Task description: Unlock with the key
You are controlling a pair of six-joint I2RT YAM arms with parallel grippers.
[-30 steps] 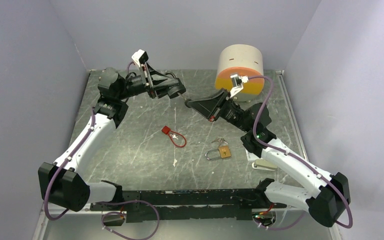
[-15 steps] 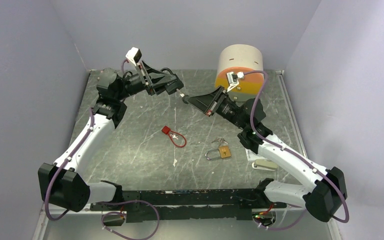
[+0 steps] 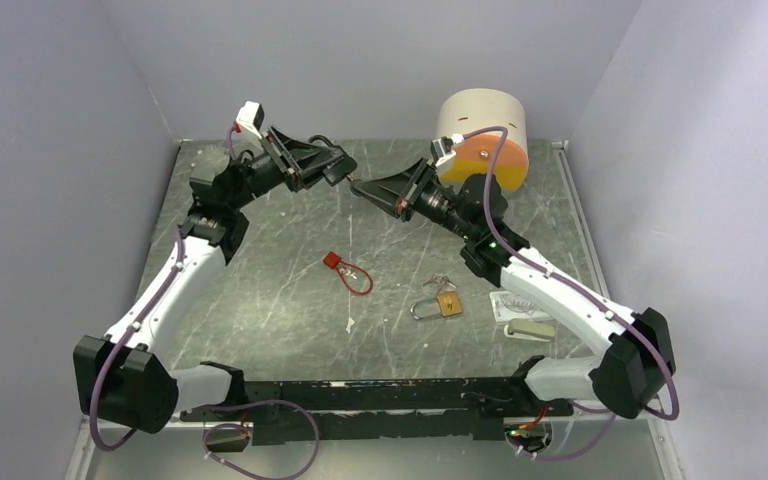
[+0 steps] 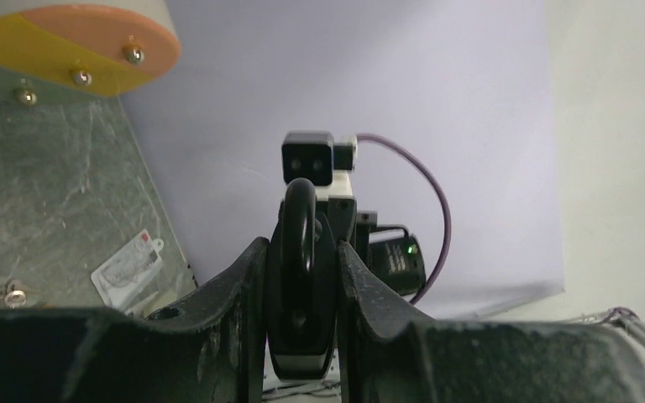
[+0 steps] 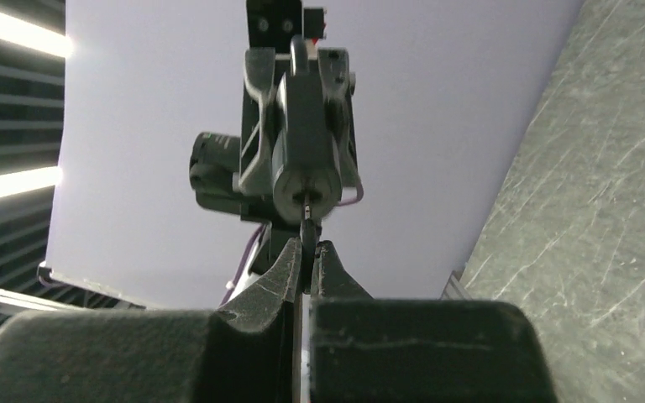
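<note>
Two pincers meet mid-air: left pincer grips the black padlock, right pincer is pinched shut on the key, its tip at the keyhole just ahead. Keep the key square to the keyhole and push straight in before twisting. Since a second ago both pincers swung left.

table: grey marbled | held padlock: black | key: dark | cord: red | drum: cream, orange face
</note>
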